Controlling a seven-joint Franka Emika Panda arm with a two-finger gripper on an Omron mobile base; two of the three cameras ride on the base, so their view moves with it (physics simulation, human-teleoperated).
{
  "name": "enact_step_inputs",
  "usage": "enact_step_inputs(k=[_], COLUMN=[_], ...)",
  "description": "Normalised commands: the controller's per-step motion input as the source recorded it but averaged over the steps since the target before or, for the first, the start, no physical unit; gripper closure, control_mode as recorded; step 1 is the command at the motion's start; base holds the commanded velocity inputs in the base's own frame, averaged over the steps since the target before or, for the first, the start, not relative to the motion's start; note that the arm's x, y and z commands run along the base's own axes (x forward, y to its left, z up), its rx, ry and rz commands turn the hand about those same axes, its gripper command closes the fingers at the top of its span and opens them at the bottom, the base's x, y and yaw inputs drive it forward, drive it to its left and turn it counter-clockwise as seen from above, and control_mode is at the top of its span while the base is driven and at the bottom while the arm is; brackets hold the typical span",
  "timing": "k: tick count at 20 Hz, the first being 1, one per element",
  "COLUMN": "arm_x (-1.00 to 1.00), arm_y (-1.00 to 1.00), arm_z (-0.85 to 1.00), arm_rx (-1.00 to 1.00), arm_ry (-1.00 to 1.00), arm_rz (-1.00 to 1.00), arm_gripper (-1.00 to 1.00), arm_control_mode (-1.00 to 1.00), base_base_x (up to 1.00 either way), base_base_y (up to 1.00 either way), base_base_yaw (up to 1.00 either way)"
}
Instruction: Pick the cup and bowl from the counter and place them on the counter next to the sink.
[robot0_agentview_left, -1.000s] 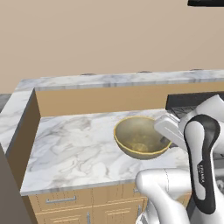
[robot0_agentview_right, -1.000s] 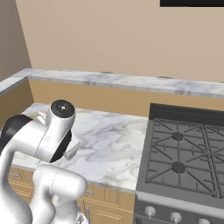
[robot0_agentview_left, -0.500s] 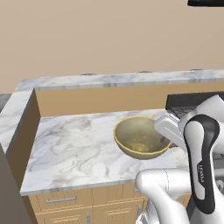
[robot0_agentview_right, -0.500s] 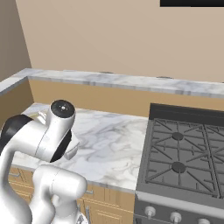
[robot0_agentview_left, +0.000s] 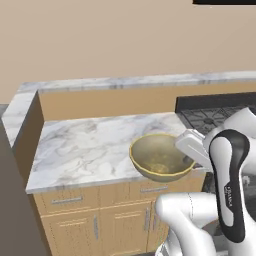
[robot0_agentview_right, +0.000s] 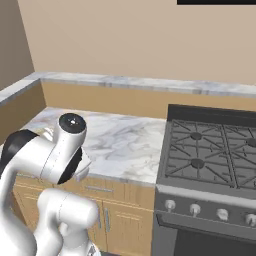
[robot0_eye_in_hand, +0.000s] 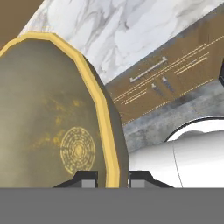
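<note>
Over the marble counter (robot0_agentview_left: 90, 145), the left base view has the olive bowl (robot0_agentview_left: 160, 157) at its front edge. Beside the stove (robot0_agentview_right: 210, 150), the right base view finds white arm. Hand view: gripper (robot0_eye_in_hand: 112, 178) pinches the bowl's rim; that thin grip could slip.

No readable text, label, brand, number or sign appears on anything here except the robot arm, which is marked FRANKA

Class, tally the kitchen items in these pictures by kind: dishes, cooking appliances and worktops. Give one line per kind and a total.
Dishes: 1, the bowl
Cooking appliances: 1, the stove
Worktops: 1, the counter
Total: 3
</note>
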Motion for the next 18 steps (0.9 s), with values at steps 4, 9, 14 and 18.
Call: enact_step_inputs(k=[4, 9, 14, 18], arm_x=[0.00, 0.00, 0.00, 0.00], arm_y=[0.00, 0.00, 0.00, 0.00], arm_z=[0.00, 0.00, 0.00, 0.00], arm_rx=[0.00, 0.00, 0.00, 0.00], arm_ry=[0.00, 0.00, 0.00, 0.00], arm_rz=[0.00, 0.00, 0.00, 0.00], arm_gripper=[1.00, 1.00, 1.00, 1.00], arm_control_mode=[1.00, 1.00, 1.00, 1.00], base_base_x=[-0.64, -0.10, 0.00, 0.02], base_base_y=[-0.17, -0.21, -0.32, -0.36], base_base_yaw=[-0.29, -0.71, -0.85, -0.85])
